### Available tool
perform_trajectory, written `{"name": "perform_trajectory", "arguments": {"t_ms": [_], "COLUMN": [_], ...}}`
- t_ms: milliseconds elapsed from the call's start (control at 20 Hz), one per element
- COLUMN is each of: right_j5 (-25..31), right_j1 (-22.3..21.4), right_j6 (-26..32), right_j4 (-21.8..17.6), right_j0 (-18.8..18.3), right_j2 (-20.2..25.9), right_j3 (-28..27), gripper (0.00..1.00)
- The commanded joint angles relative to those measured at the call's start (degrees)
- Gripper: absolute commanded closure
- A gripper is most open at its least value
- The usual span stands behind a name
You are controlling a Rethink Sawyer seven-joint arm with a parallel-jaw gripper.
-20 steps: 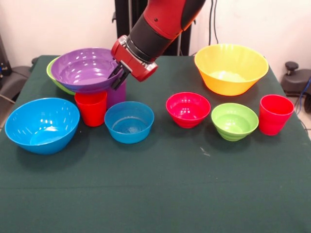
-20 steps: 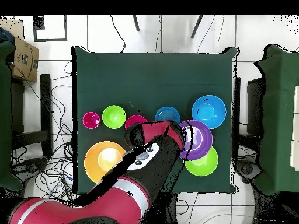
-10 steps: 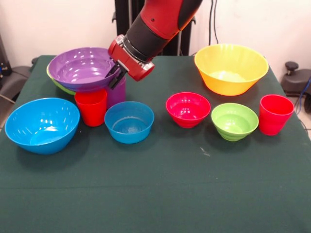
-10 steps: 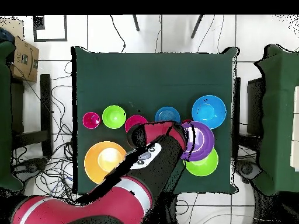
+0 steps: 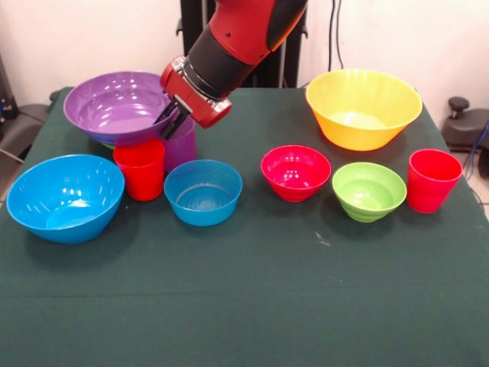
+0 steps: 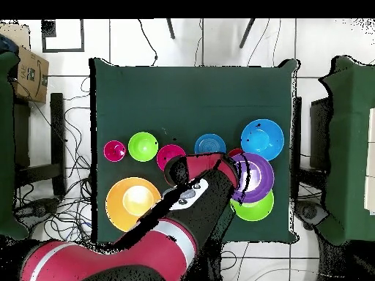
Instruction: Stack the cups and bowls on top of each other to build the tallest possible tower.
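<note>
One large glossy purple plastic bowl [image 5: 114, 105] held aloft.
The gripper [image 5: 171, 116] fingers pinch its rim above the translucent purple cup [image 5: 180, 145], red tumbler [image 5: 140, 168] and green-clothed counter [image 5: 252, 298].

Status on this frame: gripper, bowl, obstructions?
Gripper shut on purple bowl rim, bowl raised. Purple cup and red cup directly beneath. Lime green bowl mostly hidden behind.

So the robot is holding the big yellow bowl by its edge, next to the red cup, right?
Not quite. The gripper is holding the big purple bowl by its edge, next to the red cup. The front view shows it; the yellow bowl sits alone on the other side of the table.
</note>
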State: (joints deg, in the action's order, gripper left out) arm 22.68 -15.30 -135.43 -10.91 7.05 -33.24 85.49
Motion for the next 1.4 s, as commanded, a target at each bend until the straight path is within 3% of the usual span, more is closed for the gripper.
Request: {"name": "perform_trajectory", "arguments": {"t_ms": [50,950,1400], "right_j5": [-1.1,11.4,14.4], "right_j1": [3.9,-1.7,-3.0], "right_j6": [-2.3,0.5,2.2], "right_j4": [-0.7,1.6,1.0], "right_j0": [-0.9,-0.2,-1.4], "right_j2": [7.0,8.2,9.8], "right_j3": [-3.3,-3.0,-4.3], "gripper": [1.0,1.0,1.0]}}
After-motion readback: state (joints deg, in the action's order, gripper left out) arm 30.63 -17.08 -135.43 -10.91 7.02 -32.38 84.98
